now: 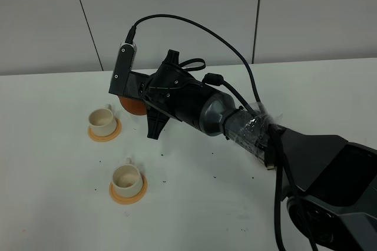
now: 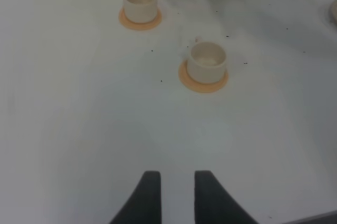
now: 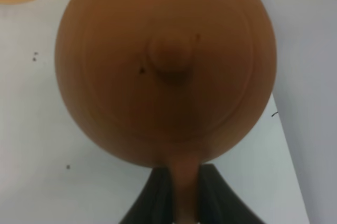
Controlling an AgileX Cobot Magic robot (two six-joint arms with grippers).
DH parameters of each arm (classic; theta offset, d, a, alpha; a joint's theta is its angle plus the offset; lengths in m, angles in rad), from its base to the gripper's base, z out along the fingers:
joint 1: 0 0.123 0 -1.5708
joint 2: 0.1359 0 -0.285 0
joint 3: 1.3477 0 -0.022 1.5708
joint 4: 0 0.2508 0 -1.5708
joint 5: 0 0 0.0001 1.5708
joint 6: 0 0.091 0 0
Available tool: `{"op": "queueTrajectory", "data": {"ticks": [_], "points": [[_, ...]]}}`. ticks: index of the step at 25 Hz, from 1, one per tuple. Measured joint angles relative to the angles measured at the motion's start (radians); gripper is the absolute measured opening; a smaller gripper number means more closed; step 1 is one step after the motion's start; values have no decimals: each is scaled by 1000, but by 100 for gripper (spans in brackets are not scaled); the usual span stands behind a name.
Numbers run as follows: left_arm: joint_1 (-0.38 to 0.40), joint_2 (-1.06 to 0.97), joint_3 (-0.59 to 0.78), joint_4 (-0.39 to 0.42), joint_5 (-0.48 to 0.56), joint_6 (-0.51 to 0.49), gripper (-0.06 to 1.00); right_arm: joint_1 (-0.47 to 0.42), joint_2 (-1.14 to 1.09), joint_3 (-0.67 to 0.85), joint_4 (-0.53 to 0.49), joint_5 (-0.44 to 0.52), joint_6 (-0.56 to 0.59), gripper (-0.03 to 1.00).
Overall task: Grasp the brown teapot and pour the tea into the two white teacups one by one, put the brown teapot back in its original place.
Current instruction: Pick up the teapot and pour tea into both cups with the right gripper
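The white table [image 1: 53, 204] fills the exterior view; the right arm [image 1: 247, 124] reaches from the lower right of that frame to upper left of centre. There I see the brown teapot [image 1: 132, 105] under the wrist, just right of the far teacup [image 1: 101, 119]; I read it as roughly upright, since the right wrist view looks straight down on the lid knob [image 3: 169, 56]. The near teacup [image 1: 126, 175] stands lower left of centre, apart from the pot; each cup sits on its own saucer [image 1: 93, 134].

Hazards, in my judgement:
- the pot is far larger than either cup; a fast tilt may overshoot the rim and flood the saucer
- the grip is on the thin handle [image 3: 183, 174] alone; the pot may swing or slip during the tilt
- a low pass may knock the far cup off its saucer
- a steep angle may drop the lid
- the spout is hidden from me; I cannot confirm its alignment

Jaws: the right gripper [image 3: 179, 182] is clamped on the handle, closed on it from both sides; the left gripper [image 2: 172, 179] hangs over bare table with its jaws apart, holding and touching nothing.
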Motion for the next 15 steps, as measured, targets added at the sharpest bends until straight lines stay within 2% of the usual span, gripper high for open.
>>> {"op": "queueTrajectory", "data": {"ticks": [15], "points": [[0, 0, 0, 0, 0, 0, 23, 49, 2, 0, -126, -14, 35, 10]]}}
